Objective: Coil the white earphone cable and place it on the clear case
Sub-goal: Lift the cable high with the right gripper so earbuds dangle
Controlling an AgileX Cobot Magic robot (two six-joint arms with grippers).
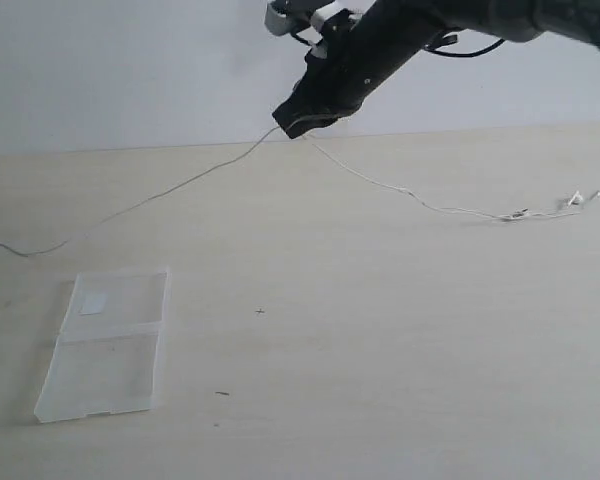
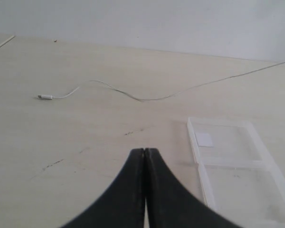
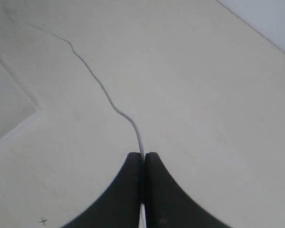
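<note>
My right gripper (image 1: 302, 122) hangs above the table's far middle, shut on the white earphone cable (image 1: 180, 187), which it lifts into a peak. From there the cable slopes down left to the table and down right to the two earbuds (image 1: 590, 195). The right wrist view shows the cable (image 3: 104, 90) pinched between the shut tips of that gripper (image 3: 143, 155). The clear case (image 1: 110, 340) lies open and flat at the front left, sticker on its far half. My left gripper (image 2: 145, 151) is shut on nothing, beside the clear case (image 2: 237, 166); the cable (image 2: 147, 99) and its plug (image 2: 45, 97) lie beyond it.
The pale wooden table (image 1: 400, 350) carries a few small dark specks (image 1: 260, 311). A plain white wall (image 1: 110, 70) rises behind the table's far edge. The left arm does not show in the exterior view.
</note>
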